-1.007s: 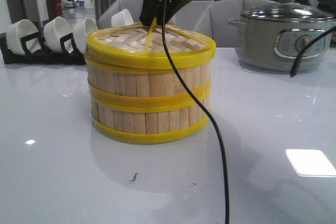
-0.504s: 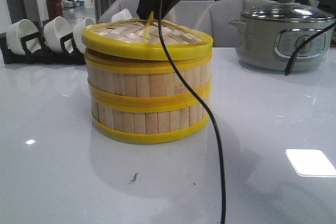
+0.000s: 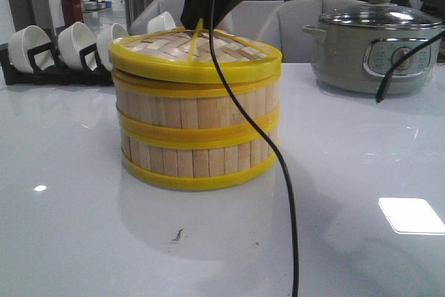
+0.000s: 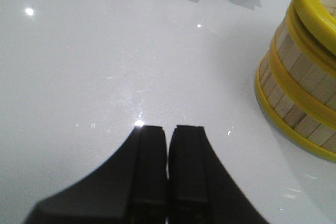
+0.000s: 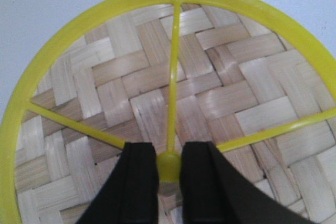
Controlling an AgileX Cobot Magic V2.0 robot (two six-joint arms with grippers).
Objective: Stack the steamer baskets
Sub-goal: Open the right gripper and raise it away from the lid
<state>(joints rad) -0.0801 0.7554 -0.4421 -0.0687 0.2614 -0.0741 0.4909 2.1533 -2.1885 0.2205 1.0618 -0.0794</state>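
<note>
front view: the two steamer baskets [image 3: 197, 130] stand one on the other, walls in line, directly under the right claw [image 5: 169, 169]. right wrist view: right claw narrow, its fingers [image 5: 137, 182] pinching the yellow knob [image 5: 169, 166] of the woven lid [image 5: 210, 98]. lid sits on the upper basket, rim looking slightly tilted, not clearly seated all round. left claw [image 4: 169, 145] hangs low over the bare table [image 4: 105, 66], fingers pressed together on nothing, stack off to one side of it. judgement: stacking itself done; what is left looks like settling the lid, letting go of the knob, backing both arms off.
</note>
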